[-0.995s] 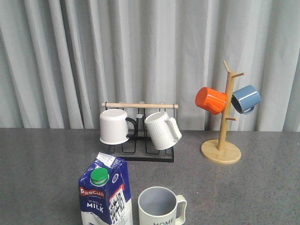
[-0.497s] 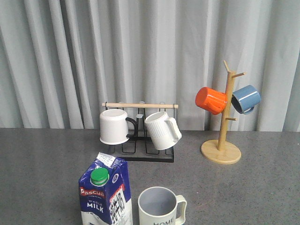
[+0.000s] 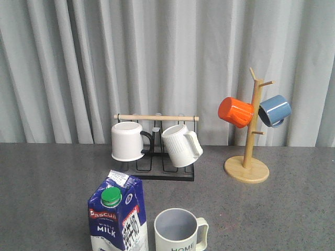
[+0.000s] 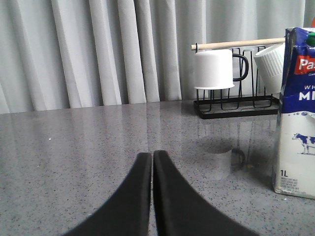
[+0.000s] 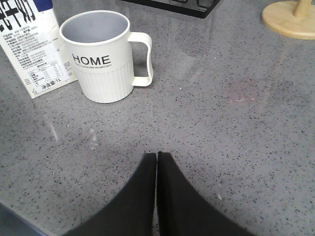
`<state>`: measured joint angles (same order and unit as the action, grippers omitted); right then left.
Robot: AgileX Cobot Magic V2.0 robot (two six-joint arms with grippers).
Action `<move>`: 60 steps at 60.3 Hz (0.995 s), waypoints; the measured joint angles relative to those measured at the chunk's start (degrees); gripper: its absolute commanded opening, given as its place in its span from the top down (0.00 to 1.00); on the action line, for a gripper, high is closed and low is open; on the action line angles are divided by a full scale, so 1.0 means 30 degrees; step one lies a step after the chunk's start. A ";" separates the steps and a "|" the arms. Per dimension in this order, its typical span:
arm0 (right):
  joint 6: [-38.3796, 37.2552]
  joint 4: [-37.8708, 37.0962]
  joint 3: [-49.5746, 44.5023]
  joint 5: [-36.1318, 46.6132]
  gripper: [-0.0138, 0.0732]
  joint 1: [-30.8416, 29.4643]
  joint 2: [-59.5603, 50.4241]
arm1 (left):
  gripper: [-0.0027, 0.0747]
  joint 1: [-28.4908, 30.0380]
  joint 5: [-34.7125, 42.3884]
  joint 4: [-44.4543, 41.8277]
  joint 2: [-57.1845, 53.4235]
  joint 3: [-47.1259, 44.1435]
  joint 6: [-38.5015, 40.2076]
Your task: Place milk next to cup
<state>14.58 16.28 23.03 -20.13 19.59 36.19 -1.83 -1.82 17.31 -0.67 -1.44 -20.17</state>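
Note:
The blue-and-white milk carton (image 3: 117, 217) with a green cap stands upright at the table's near edge, close beside the left of the cream ribbed "HOME" cup (image 3: 178, 230). A small gap separates them. The carton also shows in the left wrist view (image 4: 296, 108) and the right wrist view (image 5: 29, 46); the cup shows in the right wrist view (image 5: 102, 56). My left gripper (image 4: 151, 156) is shut and empty, low over the table left of the carton. My right gripper (image 5: 157, 156) is shut and empty, short of the cup. Neither gripper shows in the front view.
A black wire rack (image 3: 157, 170) with a wooden bar holds a smooth white mug (image 3: 127, 141) and a ribbed cream mug (image 3: 180, 145) behind the carton. A wooden mug tree (image 3: 247, 168) at back right carries an orange mug (image 3: 235, 112) and a blue mug (image 3: 274, 110). Grey curtains hang behind.

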 measured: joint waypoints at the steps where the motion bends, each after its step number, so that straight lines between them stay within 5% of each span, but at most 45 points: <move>1: 0.0000 0.0000 0.0000 0.0000 0.85 0.0000 0.0000 | 0.98 0.0000 0.0000 0.0000 0.0000 0.0000 0.0000; 33: 0.0000 -0.0295 0.0000 0.0031 0.85 -0.0052 -0.0640 | 0.98 0.0000 0.0000 0.0000 0.0000 0.0000 0.0000; 51: 0.0000 -0.2300 -0.0179 0.0189 0.85 -0.3360 -0.4246 | 0.97 0.0000 0.0000 0.0000 0.0000 0.0000 0.0000; 60: 0.0000 -0.2608 -0.2578 0.2368 0.85 -0.3925 -0.6267 | 0.97 0.0016 0.0000 0.0000 0.0000 0.0000 0.0000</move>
<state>14.58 8.45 15.29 -13.03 7.82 17.39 -1.78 -1.82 17.31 -0.67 -1.44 -20.17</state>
